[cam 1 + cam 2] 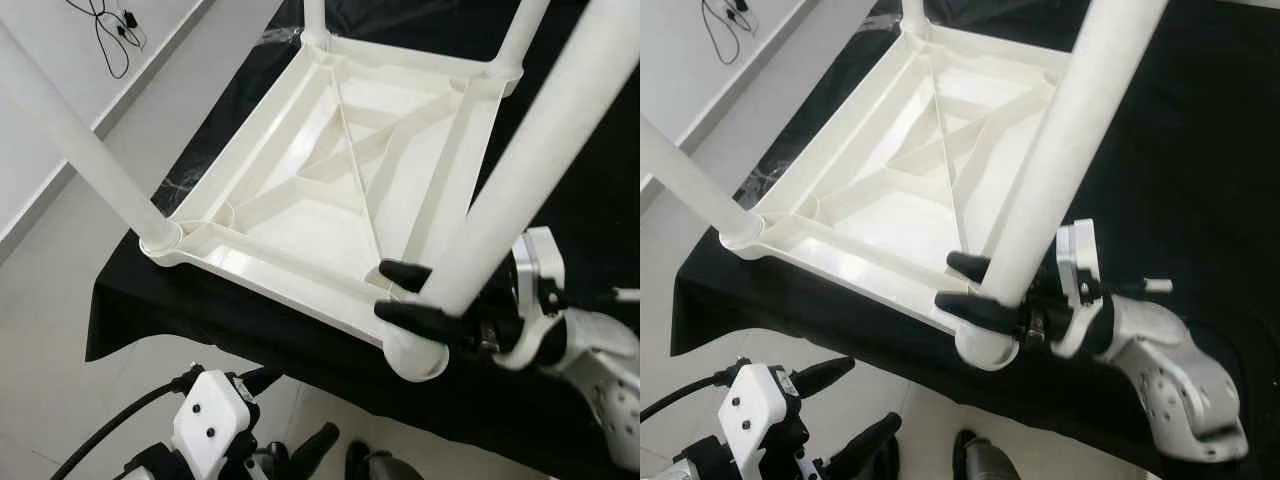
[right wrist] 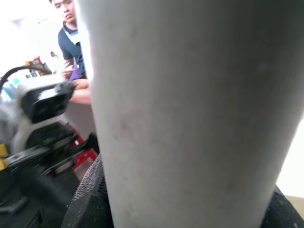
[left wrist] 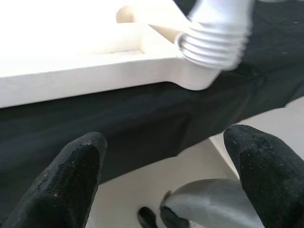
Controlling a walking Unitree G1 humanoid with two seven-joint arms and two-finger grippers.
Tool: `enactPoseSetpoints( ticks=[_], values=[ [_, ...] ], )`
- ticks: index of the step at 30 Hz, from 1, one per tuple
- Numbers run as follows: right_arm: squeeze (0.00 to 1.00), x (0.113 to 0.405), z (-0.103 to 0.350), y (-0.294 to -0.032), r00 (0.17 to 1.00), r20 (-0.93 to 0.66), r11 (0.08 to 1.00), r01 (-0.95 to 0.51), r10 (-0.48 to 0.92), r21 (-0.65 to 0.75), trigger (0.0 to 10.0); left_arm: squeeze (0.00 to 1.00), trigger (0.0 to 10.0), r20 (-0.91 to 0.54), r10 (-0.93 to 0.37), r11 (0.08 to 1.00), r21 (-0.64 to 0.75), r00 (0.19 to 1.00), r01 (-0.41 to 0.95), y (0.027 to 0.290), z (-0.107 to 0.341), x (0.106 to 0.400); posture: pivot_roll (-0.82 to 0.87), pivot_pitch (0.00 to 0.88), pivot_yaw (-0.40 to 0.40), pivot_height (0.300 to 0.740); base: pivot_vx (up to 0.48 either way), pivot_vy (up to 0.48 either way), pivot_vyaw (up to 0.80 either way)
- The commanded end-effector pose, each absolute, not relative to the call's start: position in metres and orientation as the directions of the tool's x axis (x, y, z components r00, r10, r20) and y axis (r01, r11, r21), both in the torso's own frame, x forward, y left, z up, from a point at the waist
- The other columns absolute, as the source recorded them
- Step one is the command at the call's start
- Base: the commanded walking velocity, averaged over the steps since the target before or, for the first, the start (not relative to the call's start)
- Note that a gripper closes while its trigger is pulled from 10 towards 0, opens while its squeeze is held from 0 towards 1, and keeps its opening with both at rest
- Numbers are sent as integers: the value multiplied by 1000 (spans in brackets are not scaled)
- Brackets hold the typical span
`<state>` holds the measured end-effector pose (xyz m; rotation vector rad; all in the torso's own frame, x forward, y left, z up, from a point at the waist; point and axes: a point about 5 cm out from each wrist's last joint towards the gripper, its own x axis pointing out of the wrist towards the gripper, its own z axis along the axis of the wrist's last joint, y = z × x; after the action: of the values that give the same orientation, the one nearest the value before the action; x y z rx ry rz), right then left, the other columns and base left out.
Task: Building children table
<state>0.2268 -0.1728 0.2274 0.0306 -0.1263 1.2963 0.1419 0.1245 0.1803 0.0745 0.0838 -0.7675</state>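
Left eye view: a white plastic children's table top [image 1: 330,190] is seen lying upside down on a black cloth [image 1: 250,320], with white tube legs standing in its corner sockets. The near-right leg [image 1: 520,190] is clamped just above its socket between the two black fingers of the right gripper [image 1: 405,292], and in the right wrist view this leg is pressed close against the lens, with a person [image 2: 71,47] glimpsed behind. The left gripper [image 3: 166,180] is held low beside the cloth's edge, fingers spread apart around nothing.

White table leg [image 2: 190,114] between gripper fingers [image 2: 88,199]
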Motion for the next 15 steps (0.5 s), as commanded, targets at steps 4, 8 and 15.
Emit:
enactPoseSetpoints(
  ticks=[4,8,15],
  values=[
    [0,228,213,-168,328,42,331,-940,944,-83,10000,0,10000,-146,-609,778,82,779,623,142,165,159,5,284,56,740,0,0,0],
    [0,230,211,-167,358,40,360,-928,933,-96,10000,0,10000,-157,-599,783,91,785,616,145,162,162,-1,280,56,740,0,0,0],
    [0,224,213,-167,419,82,425,-901,904,-84,10000,0,10000,-182,-617,767,76,766,637,151,164,169,-14,312,109,740,0,0,0]
  ],
)
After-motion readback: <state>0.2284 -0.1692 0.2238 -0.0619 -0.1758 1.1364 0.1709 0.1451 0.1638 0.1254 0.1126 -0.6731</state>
